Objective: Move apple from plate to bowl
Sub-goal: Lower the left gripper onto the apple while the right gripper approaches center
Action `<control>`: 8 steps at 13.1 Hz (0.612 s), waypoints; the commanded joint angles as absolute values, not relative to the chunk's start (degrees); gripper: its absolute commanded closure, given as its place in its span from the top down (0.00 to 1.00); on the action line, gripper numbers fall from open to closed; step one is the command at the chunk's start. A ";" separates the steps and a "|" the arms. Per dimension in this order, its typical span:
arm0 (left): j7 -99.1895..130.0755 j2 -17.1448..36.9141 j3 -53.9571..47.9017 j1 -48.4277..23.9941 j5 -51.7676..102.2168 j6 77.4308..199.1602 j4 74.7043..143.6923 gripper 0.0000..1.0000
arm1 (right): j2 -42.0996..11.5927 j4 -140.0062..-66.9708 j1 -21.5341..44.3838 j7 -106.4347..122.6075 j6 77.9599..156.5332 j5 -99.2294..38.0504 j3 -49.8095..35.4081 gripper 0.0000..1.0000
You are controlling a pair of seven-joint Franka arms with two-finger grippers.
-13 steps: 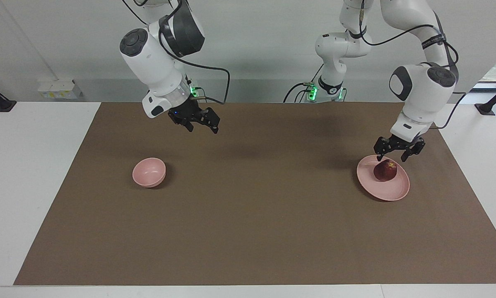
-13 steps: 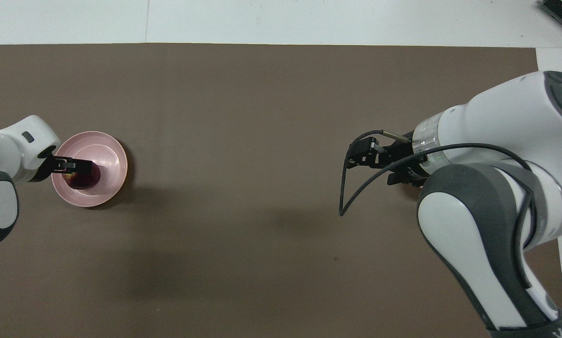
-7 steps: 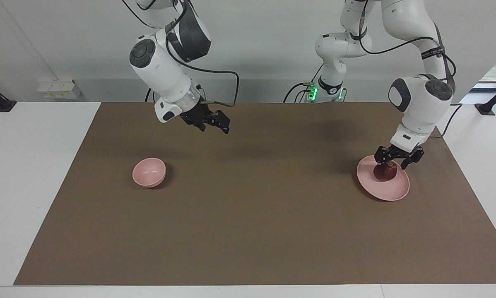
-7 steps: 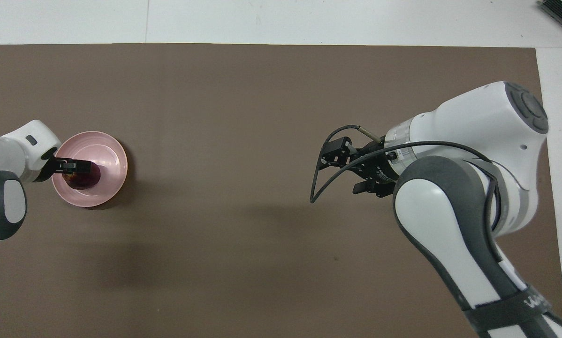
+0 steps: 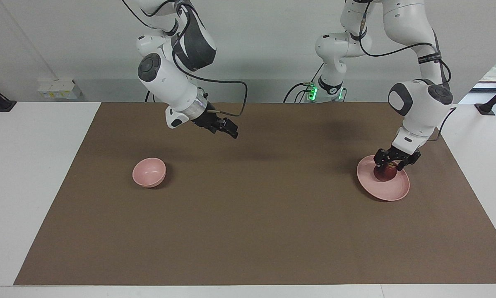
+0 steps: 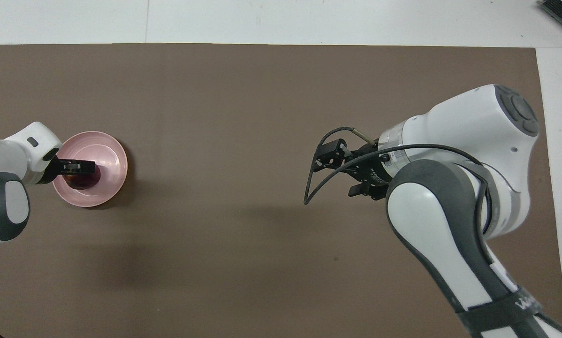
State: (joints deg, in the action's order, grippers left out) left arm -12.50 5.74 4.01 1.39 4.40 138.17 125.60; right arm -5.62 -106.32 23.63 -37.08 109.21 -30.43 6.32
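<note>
- The apple [image 5: 385,172] sat on the pink plate [image 5: 391,192] at the left arm's end of the brown mat [image 5: 264,215], toward the edge of the plate nearer to the robots.
- The left gripper [image 5: 391,162] was down at the apple, one finger on each side of it and its tips beside the upper part of the fruit in the facing view.
- From overhead the same gripper [image 6: 77,165] covered most of the apple [image 6: 81,180], of which only a dark red edge showed against the plate [image 6: 105,155].
- Whether those fingers were already pressing on the apple or standing a little apart from it could not be told; the apple rested on the plate, not lifted.
- The bowl [image 5: 149,172] stood by itself at the right arm's end of the mat, well apart from the plate, with nothing in it.
- In the overhead view the bowl was hidden under the right arm.
- The right gripper [image 5: 227,126] hung in the air over bare mat, between bowl and plate but closer to the bowl, tilted toward the middle of the table.
- Seen from overhead, the right gripper [image 6: 342,171] had its fingers spread apart and held nothing.
- A black cable [image 5: 235,89] looped from the right arm's wrist.
</note>
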 commanded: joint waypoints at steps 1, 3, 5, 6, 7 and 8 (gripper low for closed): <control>-14.76 3.78 3.52 2.64 5.62 139.05 127.88 0.78 | -4.66 -107.58 23.73 -40.94 110.65 -33.64 6.24 1.00; -15.29 3.26 3.52 2.64 5.62 138.34 128.58 0.67 | -4.75 -107.58 23.73 -43.15 110.74 -36.38 6.24 1.00; -15.21 3.43 3.60 2.46 5.62 138.25 128.06 0.41 | -5.01 -107.75 23.55 -43.94 110.57 -36.83 6.24 1.00; -15.47 3.86 3.60 2.20 5.54 138.34 127.45 0.21 | -5.01 -107.84 23.64 -44.47 110.57 -36.83 6.24 1.00; -15.73 3.95 3.60 2.20 5.54 138.43 127.01 0.06 | -5.01 -107.84 23.64 -44.73 110.57 -36.83 6.24 1.00; -16.34 3.61 3.60 2.11 5.54 138.34 126.39 0.01 | -5.01 -107.84 23.64 -44.82 110.57 -36.83 6.24 1.00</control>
State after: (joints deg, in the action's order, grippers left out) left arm -14.39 5.03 3.84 1.84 4.49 138.15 126.27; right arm -5.62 -106.66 23.64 -43.78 109.25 -35.18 6.32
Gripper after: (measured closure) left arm 0.357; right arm 0.000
